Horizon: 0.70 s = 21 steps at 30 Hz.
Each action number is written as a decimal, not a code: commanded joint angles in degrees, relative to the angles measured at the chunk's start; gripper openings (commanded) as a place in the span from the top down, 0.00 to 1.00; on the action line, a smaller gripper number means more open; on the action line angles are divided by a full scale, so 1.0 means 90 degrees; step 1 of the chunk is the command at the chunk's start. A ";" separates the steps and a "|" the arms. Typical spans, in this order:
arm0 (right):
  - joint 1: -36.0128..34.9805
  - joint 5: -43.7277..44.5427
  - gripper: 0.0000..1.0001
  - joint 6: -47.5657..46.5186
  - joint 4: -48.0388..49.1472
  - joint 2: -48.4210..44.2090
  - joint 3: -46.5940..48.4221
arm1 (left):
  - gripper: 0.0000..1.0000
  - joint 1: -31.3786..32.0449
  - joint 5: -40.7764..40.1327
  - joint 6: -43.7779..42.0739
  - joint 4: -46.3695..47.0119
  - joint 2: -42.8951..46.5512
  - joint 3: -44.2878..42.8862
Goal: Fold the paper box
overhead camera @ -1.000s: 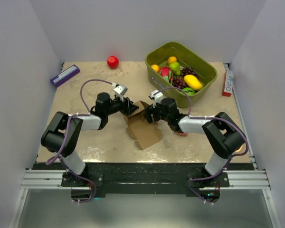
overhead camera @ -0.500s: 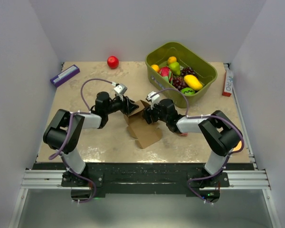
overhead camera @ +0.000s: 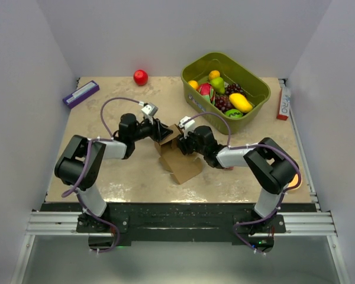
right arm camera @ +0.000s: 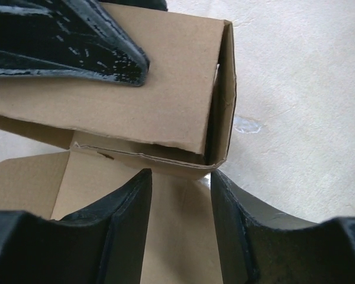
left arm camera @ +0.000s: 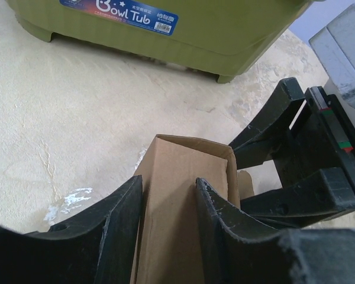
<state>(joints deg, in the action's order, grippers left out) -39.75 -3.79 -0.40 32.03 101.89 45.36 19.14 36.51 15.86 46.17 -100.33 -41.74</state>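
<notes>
Now both arms stretch low and inward; the left end effector (left arm camera: pixel 168 207) holds its fingers apart across the box's (overhead camera: pixel 182 165) raised wall, and the right end effector (right arm camera: pixel 178 201) gapes just beside it.

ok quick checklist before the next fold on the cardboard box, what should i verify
1. Hold: left end effector straddles a raised wall of the paper box: ok.
2. Firmness of that hold: cannot tell.
3. Second arm: right end effector open beside the raised corner: ok.
4. Clearance between the two end effectors: not ok, very close together.
5. Room behind: green bin stands apart from the box: ok.
6. Box closed: not ok, a flap lies flat on the table.
</notes>
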 commanded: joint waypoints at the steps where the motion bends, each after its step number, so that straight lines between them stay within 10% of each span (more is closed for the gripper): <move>1: -0.0027 0.0402 0.55 -0.0004 0.0445 0.0076 0.0291 | 0.55 -0.0046 0.0162 0.0103 0.0084 -0.0131 -0.0236; 6: -0.0017 0.0402 0.56 0.0260 0.0581 0.0193 0.0379 | 0.55 -0.0046 0.0259 0.0103 0.0065 -0.0170 -0.0284; 13: -0.0027 0.0168 0.31 0.0211 0.0795 0.0271 0.0487 | 0.56 -0.0046 0.0425 0.0084 0.0036 -0.0229 -0.0333; 21: -0.0017 -0.0155 0.40 0.0104 0.1109 0.0310 0.0477 | 0.57 -0.0046 0.0679 0.0103 -0.0003 -0.0326 -0.0421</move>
<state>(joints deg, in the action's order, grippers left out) -39.75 -3.38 1.17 35.59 104.75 47.35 18.79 39.27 15.97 46.02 -102.17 -43.97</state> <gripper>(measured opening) 0.636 0.439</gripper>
